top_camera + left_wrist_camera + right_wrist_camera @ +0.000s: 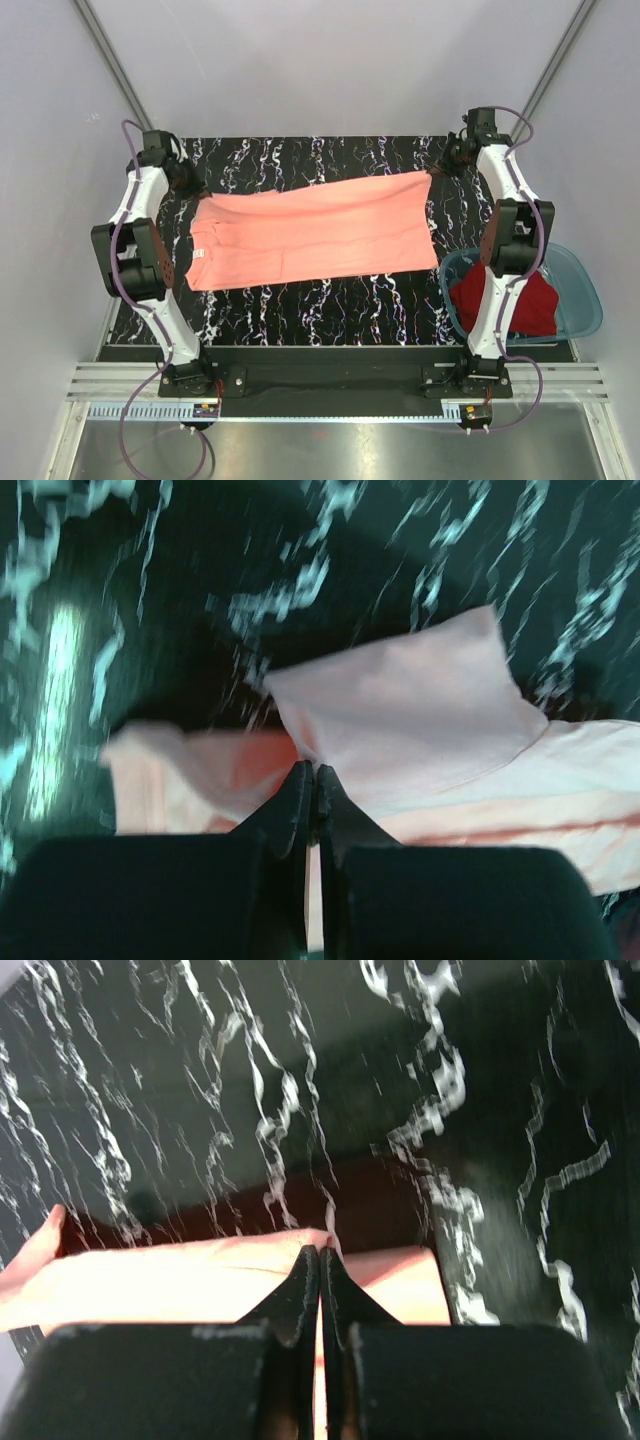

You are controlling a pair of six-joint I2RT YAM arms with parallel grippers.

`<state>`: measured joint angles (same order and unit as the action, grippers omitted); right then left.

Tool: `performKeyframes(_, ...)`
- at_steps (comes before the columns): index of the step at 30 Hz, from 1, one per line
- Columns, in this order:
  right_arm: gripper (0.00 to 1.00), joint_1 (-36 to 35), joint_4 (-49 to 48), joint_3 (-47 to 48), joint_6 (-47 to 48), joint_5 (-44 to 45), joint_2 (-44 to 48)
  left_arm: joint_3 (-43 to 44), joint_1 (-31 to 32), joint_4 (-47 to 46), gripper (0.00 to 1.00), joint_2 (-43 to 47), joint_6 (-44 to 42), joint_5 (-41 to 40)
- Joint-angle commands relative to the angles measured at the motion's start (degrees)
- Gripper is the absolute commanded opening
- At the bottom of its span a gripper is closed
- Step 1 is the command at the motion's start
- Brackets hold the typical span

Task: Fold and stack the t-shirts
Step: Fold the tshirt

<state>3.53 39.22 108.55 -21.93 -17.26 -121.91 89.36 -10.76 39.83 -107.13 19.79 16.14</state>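
One salmon-pink t-shirt [310, 235], one dark red t-shirt [535, 305] — two shirts — one blue basin [586, 296].

Salmon-pink t-shirt [310, 235], apparently dark red t-shirt [540, 300], white-veined black table [300, 160]

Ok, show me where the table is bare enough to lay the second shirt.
Bare strip between the salmon-pink t-shirt and the near edge of the table; a narrower strip beyond it at the far edge. Crowded at right by the blue basin.
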Motion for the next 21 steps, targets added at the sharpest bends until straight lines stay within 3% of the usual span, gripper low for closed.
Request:
performKeyframes(1, 0.00, 0.16, -4.68, 6.21, -1.18, -1.29, -4.47, 4.85, -0.05, -8.09, 0.00, -4.83, 1.74, 3.81)
performKeyframes(8, 0.00, 0.16, -8.11, 13.96, -2.76, -4.36, -12.90, 10.64, -0.05, -13.55, 0.00, -12.39, 3.24, 6.71)
performKeyframes(13, 0.00, 0.16, -2.84, 21.34, -2.24, -4.72, -16.78, 15.23, -0.05, -10.75, 0.00, -15.30, 2.01, 6.54)
performKeyframes(18, 0.00, 0.16, 1.99, 17.24, -0.48, -3.05, -12.75, 12.16, 0.13, -7.59, 0.00, -11.00, 1.39, 4.96)
performKeyframes(21, 0.00, 0.16, 3.92, 12.32, -0.04, -2.00, -8.97, 5.75, 0.22, -6.96, 0.00, -6.35, 0.78, 3.47)
